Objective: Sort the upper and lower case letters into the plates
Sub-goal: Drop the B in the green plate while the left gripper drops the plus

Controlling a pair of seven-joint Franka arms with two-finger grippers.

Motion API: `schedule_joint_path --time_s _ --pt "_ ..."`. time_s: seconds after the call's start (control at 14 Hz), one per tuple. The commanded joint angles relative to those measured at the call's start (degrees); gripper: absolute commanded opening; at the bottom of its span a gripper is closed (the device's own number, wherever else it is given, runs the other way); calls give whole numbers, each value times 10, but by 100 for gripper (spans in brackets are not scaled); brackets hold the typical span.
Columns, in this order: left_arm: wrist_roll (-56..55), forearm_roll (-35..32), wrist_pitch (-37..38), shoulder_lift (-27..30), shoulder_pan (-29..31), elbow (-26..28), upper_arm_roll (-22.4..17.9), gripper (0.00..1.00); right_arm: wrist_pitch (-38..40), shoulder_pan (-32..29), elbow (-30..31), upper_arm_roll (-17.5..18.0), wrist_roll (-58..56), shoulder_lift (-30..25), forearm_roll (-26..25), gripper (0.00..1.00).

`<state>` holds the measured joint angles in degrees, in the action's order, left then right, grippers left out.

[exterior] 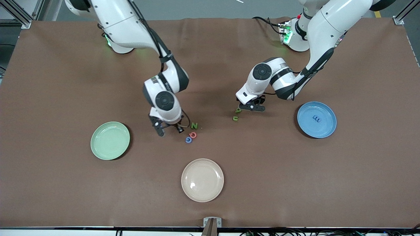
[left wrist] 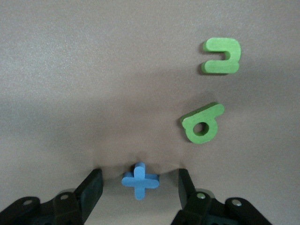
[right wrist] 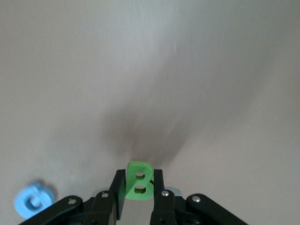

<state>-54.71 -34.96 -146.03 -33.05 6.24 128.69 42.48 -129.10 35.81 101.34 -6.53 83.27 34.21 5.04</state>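
A brown cloth covered the worktop (exterior: 65, 183) — creased faintly near the top edge. Grey floor and an aluminium frame post (exterior: 19, 14) showed at the corners.

My right gripper (right wrist: 139, 187): finger bases cut off by wrist-view edge. Green B (right wrist: 139, 184) hidden under my wrist in front view. Blue plus-shaped letter (left wrist: 140, 180) hidden beneath left gripper (exterior: 252, 107) there. Letter in blue plate (exterior: 328, 126) too small to read.
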Motion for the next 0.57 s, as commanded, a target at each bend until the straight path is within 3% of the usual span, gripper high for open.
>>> schedule_joint_path --time_s 0.0,0.29,0.5 --pt "-16 -16 -3 -3 -7 -5 -5 57 60 -77 33 10 -128 -83 -6 0" --pt "-16 -17 -3 -3 -7 -5 -5 40 54 -193 107 10 -344 -145 -6 0" --pt "-15 -17 -3 -3 -7 -5 -5 29 13 -247 154 10 -444 -153 -6 0"
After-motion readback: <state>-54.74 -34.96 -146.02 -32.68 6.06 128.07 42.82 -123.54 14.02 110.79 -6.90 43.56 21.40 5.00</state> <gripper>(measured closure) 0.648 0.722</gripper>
